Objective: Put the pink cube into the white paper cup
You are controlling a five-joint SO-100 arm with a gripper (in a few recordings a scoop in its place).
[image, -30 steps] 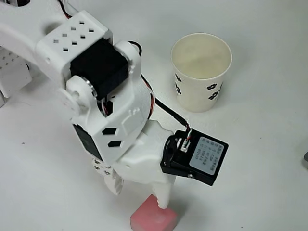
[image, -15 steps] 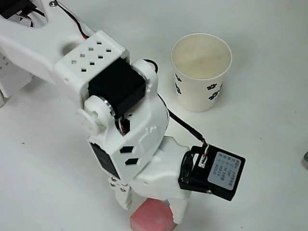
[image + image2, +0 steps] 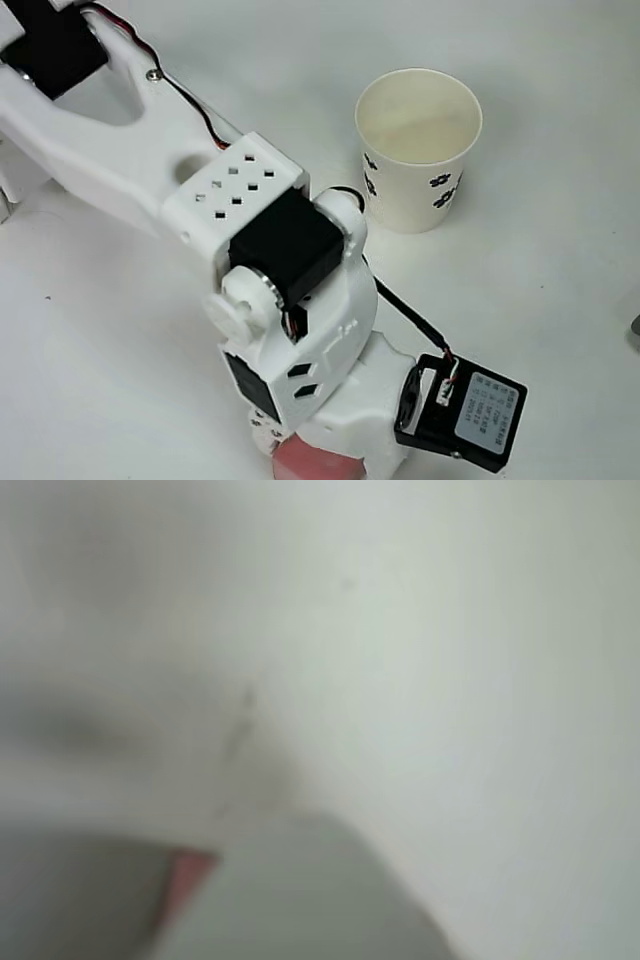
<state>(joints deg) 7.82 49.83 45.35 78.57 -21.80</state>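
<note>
Overhead view: the white arm (image 3: 290,300) covers most of the pink cube (image 3: 300,462) at the bottom edge; the white paper cup (image 3: 418,148) stands upright, well apart on the white table (image 3: 560,300). Wrist view: blurred, with a pink sliver of cube (image 3: 188,880) between grey shapes. I cannot tell whether the gripper's fingers are apart or closed.

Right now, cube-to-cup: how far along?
Done: arm is down over the pink cube at the overhead view's bottom edge. In hand: the grasp; the gripper's fingers are hidden, so closure is unclear. Left: lift, carry, drop into the white paper cup, which is upright and empty.
</note>
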